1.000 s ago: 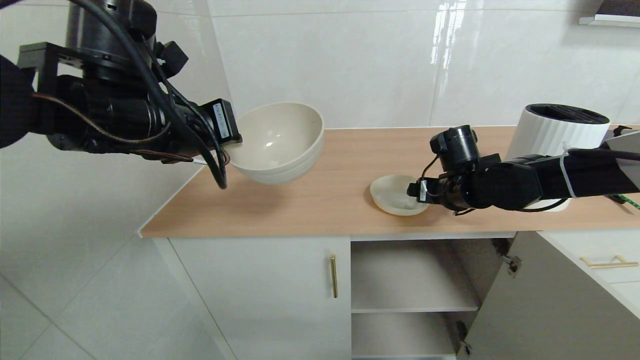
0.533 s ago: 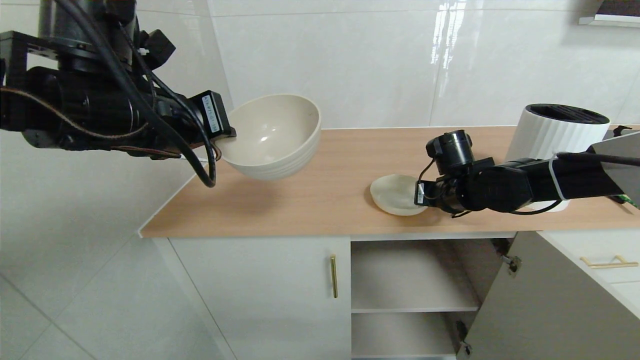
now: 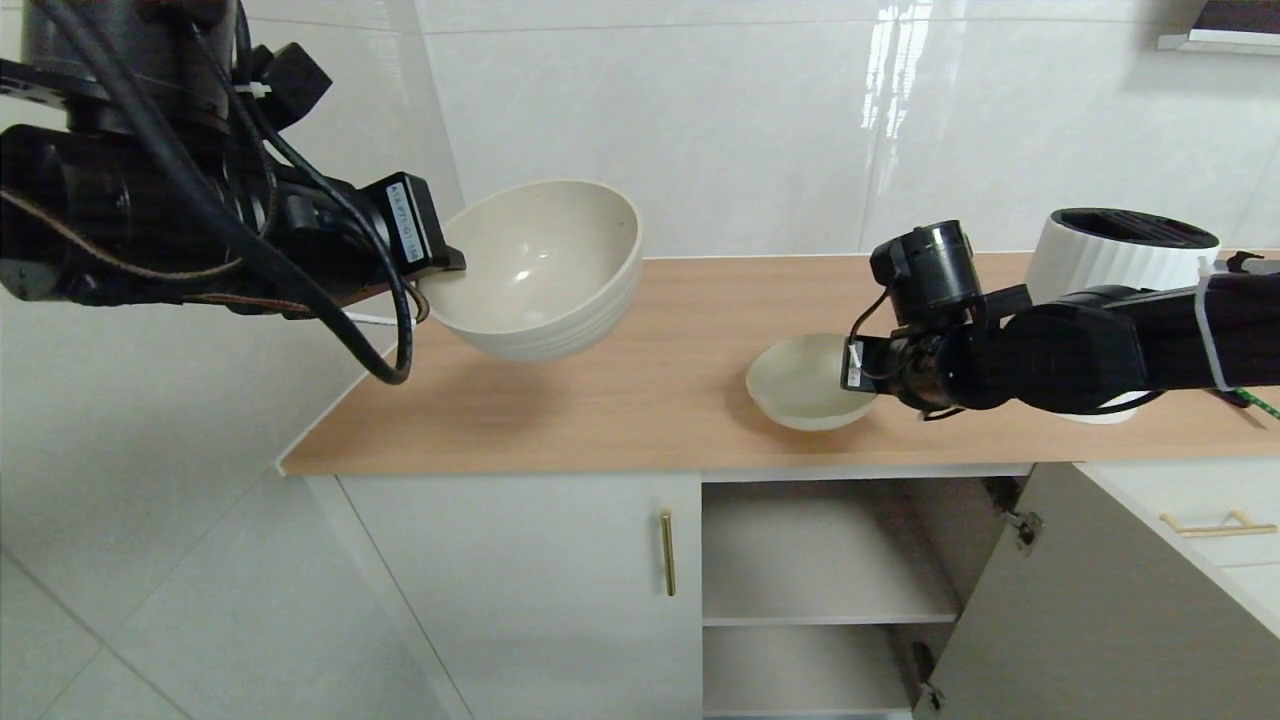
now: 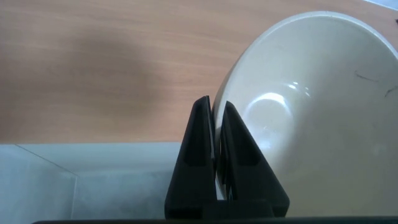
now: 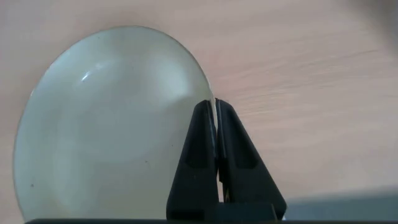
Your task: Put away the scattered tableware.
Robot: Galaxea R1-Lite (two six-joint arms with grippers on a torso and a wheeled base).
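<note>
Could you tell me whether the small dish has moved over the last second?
Yes: the small dish, in the right gripper, has tipped up off the countertop on its gripped side.

No text, number or sign here is legible to you. A white sticker (image 3: 405, 222) with dark print stands on the side of the left claw (image 4: 216, 124), just behind the rim of the large bowl (image 3: 545, 265) that it clamps; its characters are too small to make out. A smaller white sticker (image 3: 855, 364) stands on the right claw (image 5: 216, 124), beside the rim of the small bowl (image 3: 800, 385) that it pinches, and is equally unreadable.
</note>
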